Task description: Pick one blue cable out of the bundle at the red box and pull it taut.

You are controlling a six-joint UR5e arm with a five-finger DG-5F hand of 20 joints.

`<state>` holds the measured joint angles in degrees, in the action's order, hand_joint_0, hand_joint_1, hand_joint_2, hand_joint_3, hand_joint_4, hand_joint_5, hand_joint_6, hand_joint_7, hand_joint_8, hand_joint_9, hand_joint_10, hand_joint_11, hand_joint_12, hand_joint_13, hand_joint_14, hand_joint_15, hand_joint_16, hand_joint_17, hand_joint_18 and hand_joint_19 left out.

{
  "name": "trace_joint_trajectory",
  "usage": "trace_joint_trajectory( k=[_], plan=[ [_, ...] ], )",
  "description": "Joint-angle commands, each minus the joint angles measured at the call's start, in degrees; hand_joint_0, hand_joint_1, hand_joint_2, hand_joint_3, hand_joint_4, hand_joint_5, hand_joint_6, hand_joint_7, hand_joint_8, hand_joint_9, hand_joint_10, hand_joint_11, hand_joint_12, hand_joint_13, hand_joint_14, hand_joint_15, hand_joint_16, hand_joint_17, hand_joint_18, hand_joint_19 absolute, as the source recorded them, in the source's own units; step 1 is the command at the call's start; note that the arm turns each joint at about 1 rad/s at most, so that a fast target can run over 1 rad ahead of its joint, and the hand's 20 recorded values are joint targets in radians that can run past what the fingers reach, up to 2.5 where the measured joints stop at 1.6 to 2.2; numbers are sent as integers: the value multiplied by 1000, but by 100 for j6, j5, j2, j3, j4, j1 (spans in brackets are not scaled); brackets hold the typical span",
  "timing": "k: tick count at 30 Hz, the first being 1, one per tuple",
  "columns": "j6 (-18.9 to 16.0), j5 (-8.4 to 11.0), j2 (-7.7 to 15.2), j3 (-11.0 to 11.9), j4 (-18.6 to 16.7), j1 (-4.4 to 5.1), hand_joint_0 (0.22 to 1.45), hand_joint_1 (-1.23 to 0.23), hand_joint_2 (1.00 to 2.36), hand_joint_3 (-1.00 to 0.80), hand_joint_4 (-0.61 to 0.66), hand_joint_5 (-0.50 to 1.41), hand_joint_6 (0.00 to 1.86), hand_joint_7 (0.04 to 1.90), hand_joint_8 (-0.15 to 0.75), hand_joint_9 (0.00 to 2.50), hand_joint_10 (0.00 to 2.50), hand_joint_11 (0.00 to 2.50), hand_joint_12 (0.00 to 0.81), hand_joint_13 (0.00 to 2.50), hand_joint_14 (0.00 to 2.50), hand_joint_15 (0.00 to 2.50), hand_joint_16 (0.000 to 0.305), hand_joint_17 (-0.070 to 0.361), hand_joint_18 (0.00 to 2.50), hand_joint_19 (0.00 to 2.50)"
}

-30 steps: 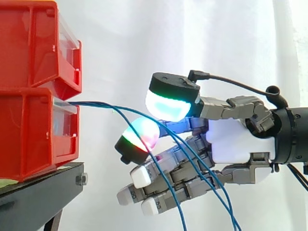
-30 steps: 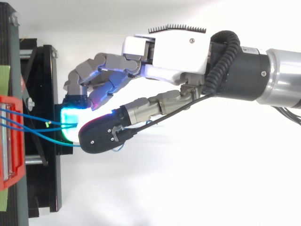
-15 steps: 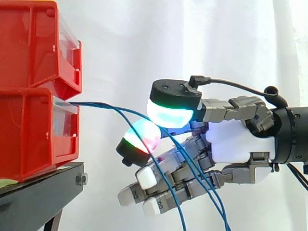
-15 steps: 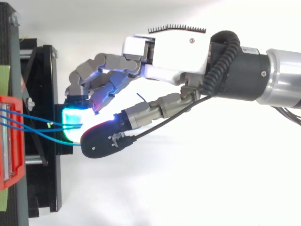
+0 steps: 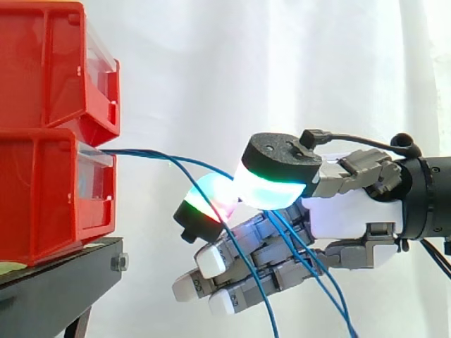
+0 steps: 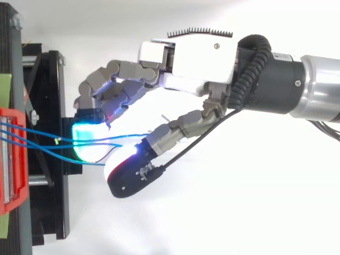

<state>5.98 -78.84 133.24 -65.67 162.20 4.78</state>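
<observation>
Several blue cables (image 5: 151, 153) are seen leaving the front of the lower red box (image 5: 42, 197), which is stacked under a second red bin (image 5: 49, 63) on the black stand (image 5: 56, 282). The cables are carried in slack curves across the gap and down past the hand (image 5: 345, 215). The hand is held open: its fingers (image 6: 87, 130) are loosely bent, the thumb (image 6: 127, 178) is spread apart from them, and the cables are passed between without being pinched. A white curtain (image 5: 282, 63) is hung behind.
</observation>
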Motion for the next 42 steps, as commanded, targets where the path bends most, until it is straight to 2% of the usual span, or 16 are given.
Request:
trace_joint_trajectory(
  k=[1, 3, 5, 9, 11, 15, 21, 27, 35, 42],
  plan=[
    [0, 0, 0, 2, -4, -3, 546, -899, 1000, -500, 166, -136, 855, 966, 335, 749, 12, 450, 376, 359, 5, 129, 55, 123, 405, 188],
    [0, 0, 0, 2, -4, 6, 477, -800, 1000, -500, 176, -128, 851, 968, 355, 765, 9, 442, 396, 366, 5, 135, 59, 133, 406, 200],
    [0, 0, 9, 2, -4, 6, 461, -728, 1000, -500, 169, -123, 848, 958, 365, 786, 9, 432, 402, 371, 5, 138, 60, 136, 406, 206],
    [-9, 0, 0, 2, -4, 6, 493, -537, 1000, -500, 132, -113, 834, 989, 349, 826, 9, 425, 384, 378, 5, 140, 58, 130, 381, 233],
    [-9, 0, 0, 2, -4, 6, 549, -513, 1000, -500, 115, -113, 831, 1005, 335, 827, 10, 421, 364, 375, 6, 145, 54, 121, 357, 244],
    [-9, 0, 0, 2, 5, 6, 589, -627, 1013, -300, 126, -115, 832, 1044, 344, 832, 10, 433, 359, 392, 6, 158, 52, 117, 368, 238],
    [-9, 0, 0, 2, -4, 6, 585, -763, 1018, -155, 186, -112, 854, 1055, 371, 875, 10, 478, 373, 438, 7, 161, 55, 124, 447, 215],
    [-9, 0, 0, 2, 5, 6, 601, -825, 1019, -147, 181, -115, 856, 1048, 367, 868, 11, 491, 367, 434, 7, 163, 54, 121, 449, 209],
    [9, 0, 0, 11, 5, 6, 629, -893, 1020, -154, 105, -129, 865, 1063, 350, 804, 13, 484, 367, 419, 6, 148, 53, 119, 449, 195],
    [0, 0, 0, 11, -4, 6, 677, -955, 1017, -254, 65, -142, 876, 1052, 333, 761, 11, 461, 363, 393, 5, 121, 53, 120, 450, 167]
  ],
)
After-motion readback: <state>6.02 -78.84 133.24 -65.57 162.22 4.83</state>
